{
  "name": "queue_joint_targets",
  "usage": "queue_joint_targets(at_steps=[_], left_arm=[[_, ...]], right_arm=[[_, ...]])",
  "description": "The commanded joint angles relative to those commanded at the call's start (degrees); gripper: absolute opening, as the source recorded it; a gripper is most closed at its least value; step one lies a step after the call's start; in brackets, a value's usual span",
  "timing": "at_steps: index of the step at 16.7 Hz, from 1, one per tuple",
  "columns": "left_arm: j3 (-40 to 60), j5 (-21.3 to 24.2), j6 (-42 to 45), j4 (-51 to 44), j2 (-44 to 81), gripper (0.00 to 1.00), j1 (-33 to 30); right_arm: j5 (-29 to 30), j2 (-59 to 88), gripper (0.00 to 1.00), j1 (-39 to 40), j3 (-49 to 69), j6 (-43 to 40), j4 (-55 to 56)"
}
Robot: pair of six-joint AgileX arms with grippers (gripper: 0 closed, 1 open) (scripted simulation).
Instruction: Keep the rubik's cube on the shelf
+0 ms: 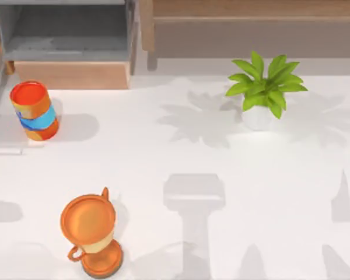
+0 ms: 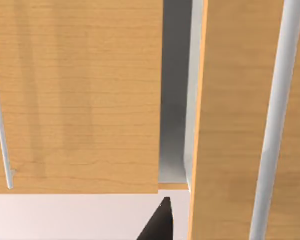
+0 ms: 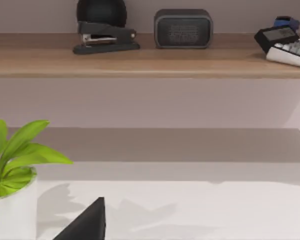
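Top view, from its left: a grey-lined open box [image 1: 70, 35] with a wood front sits at the back corner; near it stands an orange can [image 1: 34, 109] with a blue band, cylindrical and tilted; nearer the front edge stands a glossy orange trophy cup [image 1: 90, 233] with small handles and a round base; the white table [image 1: 181, 151] is smooth and matte, crossed by soft grey shadows; right of centre stands a potted plant [image 1: 262, 87], pointed green leaves over a white pot; behind it runs the shelf [image 1: 251, 26], a long light-brown wooden ledge with a greyish-brown front face, along the back right.

Left wrist view faces what the top view leaves out: flat wood-grain panels [image 2: 75, 95] with a grey gap between them and pale round bars [image 2: 275, 120] on their faces; a dark part of the left gripper [image 2: 160, 222] juts in above the table; how far it is open I cannot tell, nor whether it has hold of anything.

Right wrist view shows the shelf's load: a black stapler [image 3: 105, 40], a dark rounded-box speaker [image 3: 183, 28] and a calculator [image 3: 276, 36] beside a keyboard [image 3: 292, 52]; the plant stands below; a dark part of the right gripper [image 3: 87, 222] shows, its opening likewise untellable.

Where the rubik's cube lies I cannot tell.
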Motion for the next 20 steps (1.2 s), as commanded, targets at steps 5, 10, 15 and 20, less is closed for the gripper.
queue_joint_targets(at_steps=[5,10,15,20], left_arm=[[0.00,0.00,0.00,0.00,0.00,1.00,0.00],[0.05,-0.01,0.00,-0.01,0.02,1.00,-0.12],[-3.05,2.47,0.15,1.85,-1.09,1.00,2.38],[-3.30,2.70,0.16,1.98,-1.00,1.00,2.46]], right_arm=[[0.00,0.00,1.00,0.00,0.00,0.00,0.00],[0.00,0.00,1.00,0.00,0.00,0.00,0.00],[0.00,0.00,1.00,0.00,0.00,0.00,0.00],[0.00,0.00,1.00,0.00,0.00,0.00,0.00]])
